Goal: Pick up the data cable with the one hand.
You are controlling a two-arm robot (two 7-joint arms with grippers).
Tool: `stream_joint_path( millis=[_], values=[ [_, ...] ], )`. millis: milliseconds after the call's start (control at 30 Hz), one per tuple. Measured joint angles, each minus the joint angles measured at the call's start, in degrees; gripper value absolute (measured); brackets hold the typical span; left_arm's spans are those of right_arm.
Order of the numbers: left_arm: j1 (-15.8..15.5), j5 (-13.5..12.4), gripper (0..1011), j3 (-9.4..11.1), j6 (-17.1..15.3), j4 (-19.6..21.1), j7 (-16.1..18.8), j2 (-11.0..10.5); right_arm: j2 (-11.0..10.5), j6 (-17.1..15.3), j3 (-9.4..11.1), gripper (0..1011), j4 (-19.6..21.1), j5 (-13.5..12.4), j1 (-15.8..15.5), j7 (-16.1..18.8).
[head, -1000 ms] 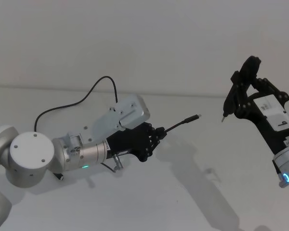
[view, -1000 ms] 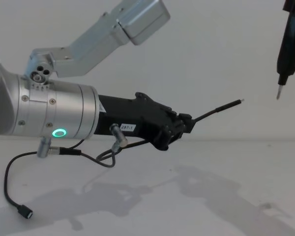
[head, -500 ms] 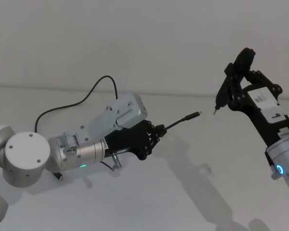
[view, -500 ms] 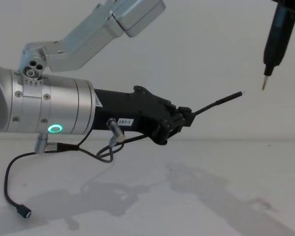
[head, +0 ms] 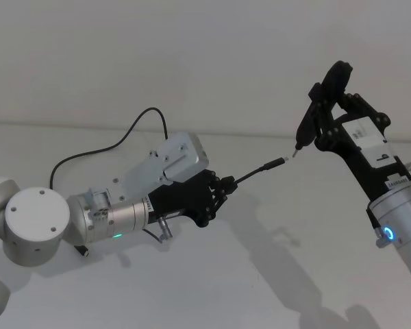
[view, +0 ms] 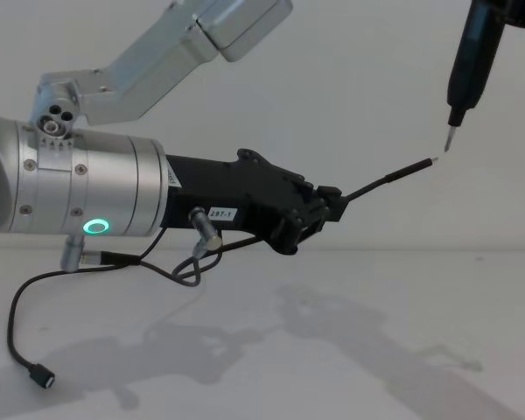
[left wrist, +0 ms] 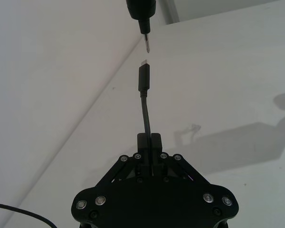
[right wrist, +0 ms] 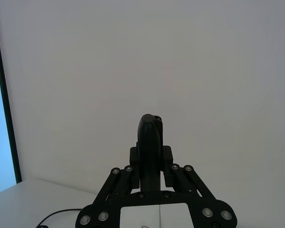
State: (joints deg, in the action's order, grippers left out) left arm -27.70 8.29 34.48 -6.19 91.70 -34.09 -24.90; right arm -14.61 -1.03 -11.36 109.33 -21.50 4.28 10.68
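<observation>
My left gripper (head: 225,186) is shut on the data cable (head: 123,137), a thin black cable. Its slim plug (head: 274,164) sticks out past the fingers, up and to the right, above the table. The left wrist view shows the left gripper (left wrist: 148,142) clamping the cable some way behind the plug (left wrist: 143,78). The cable's other end, a small wider plug (view: 42,376), lies on the table at lower left. My right gripper (head: 327,116) is shut on a dark pen-like tool (head: 307,127) whose pointed tip (view: 449,140) hangs just off the plug's end (view: 433,160).
A white table (head: 260,274) spreads below both arms, and a plain white wall stands behind it. A short dark wire (view: 188,271) loops under the left wrist. The slack of the cable lies curved on the table behind the left arm.
The right gripper has carried the pen-like tool left and slightly up, until its tip is almost at the plug's end. The left gripper has kept its hold and barely shifted.
</observation>
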Motion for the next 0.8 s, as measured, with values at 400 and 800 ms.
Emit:
stream_joint_path(
  millis=[400,800],
  values=[
    [0.0,0.1,42,-0.1,0.1,0.1,0.0,-0.1,0.6,-0.4,-0.6,268,-1.0,0.0,1.0,0.7],
    [0.1,0.1,42,-0.1,0.2,0.1,0.0,-0.1,0.7,-0.7,-0.8,268,-1.6,0.2,1.6,0.8]
  ],
)
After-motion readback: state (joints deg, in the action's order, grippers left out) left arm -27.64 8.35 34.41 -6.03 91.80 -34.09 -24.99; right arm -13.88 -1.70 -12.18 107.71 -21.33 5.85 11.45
